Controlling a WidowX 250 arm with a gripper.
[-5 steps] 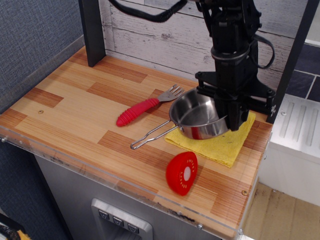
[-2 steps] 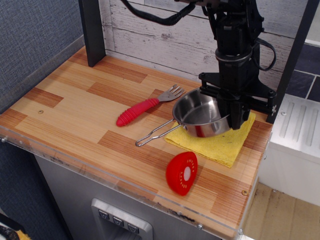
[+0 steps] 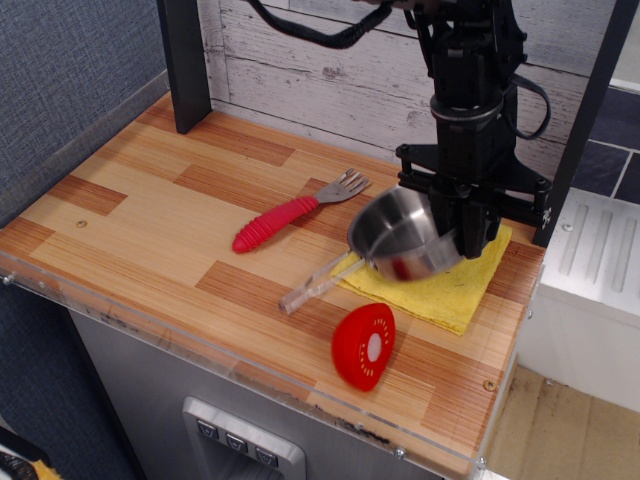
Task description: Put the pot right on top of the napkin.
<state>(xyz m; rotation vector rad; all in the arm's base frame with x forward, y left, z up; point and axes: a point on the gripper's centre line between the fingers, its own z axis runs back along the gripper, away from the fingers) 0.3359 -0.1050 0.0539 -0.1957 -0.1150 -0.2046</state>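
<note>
The pot (image 3: 402,236) is a shiny steel saucepan, tilted with its open side facing up and away, blurred by motion. Its wire handle (image 3: 318,283) slopes down to the left toward the table. My gripper (image 3: 466,238) is opening at the pot's right rim and lets it go just above the yellow napkin (image 3: 445,285), which lies flat under it at the table's right side. The pot covers the napkin's upper left part.
A red-handled fork (image 3: 290,213) lies left of the pot. A red toy tomato half leans near the front edge below the napkin. A dark post (image 3: 184,62) stands at the back left. The table's right edge is close to the napkin.
The pot has tipped further, its left side sinking and its handle end dropping and swinging right. The gripper has stayed over the napkin, now opening at the rim.
</note>
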